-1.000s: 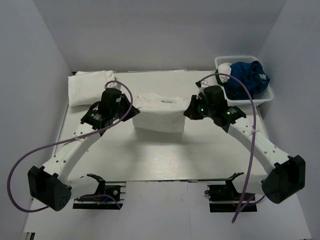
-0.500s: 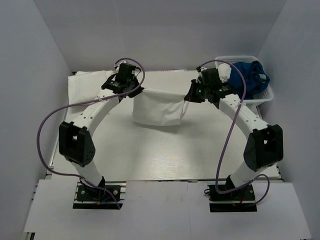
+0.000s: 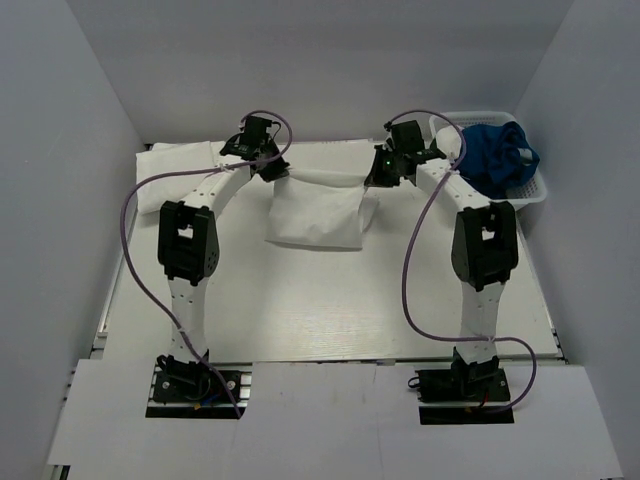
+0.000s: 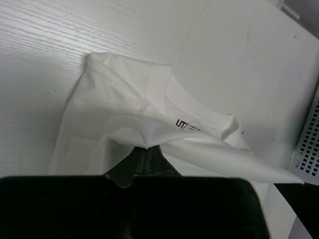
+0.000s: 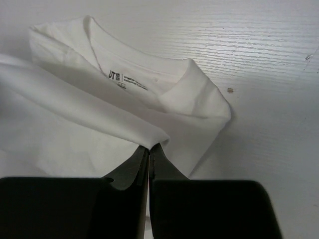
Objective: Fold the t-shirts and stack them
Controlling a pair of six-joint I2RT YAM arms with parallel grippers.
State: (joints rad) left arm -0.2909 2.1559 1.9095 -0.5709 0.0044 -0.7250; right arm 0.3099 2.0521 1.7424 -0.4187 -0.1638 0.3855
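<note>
A plain white t-shirt (image 3: 315, 210) hangs stretched between my two grippers above the far middle of the table. Its lower part rests on the table. My left gripper (image 3: 277, 173) is shut on its left upper edge. My right gripper (image 3: 372, 180) is shut on its right upper edge. In the left wrist view the cloth (image 4: 149, 124) is pinched at the fingertips (image 4: 145, 152) and the collar label shows. In the right wrist view the cloth (image 5: 94, 119) is pinched at the fingertips (image 5: 148, 148). A folded white t-shirt (image 3: 175, 170) lies at the far left.
A white lattice basket (image 3: 525, 190) with blue cloth (image 3: 495, 150) stands at the far right corner, just right of my right arm. Walls close in on the left, right and back. Purple cables loop over both arms.
Both arms have stretched further toward the back wall, carrying the t-shirt's held edge back and down. The shirt hangs a little slacker between the grippers.
</note>
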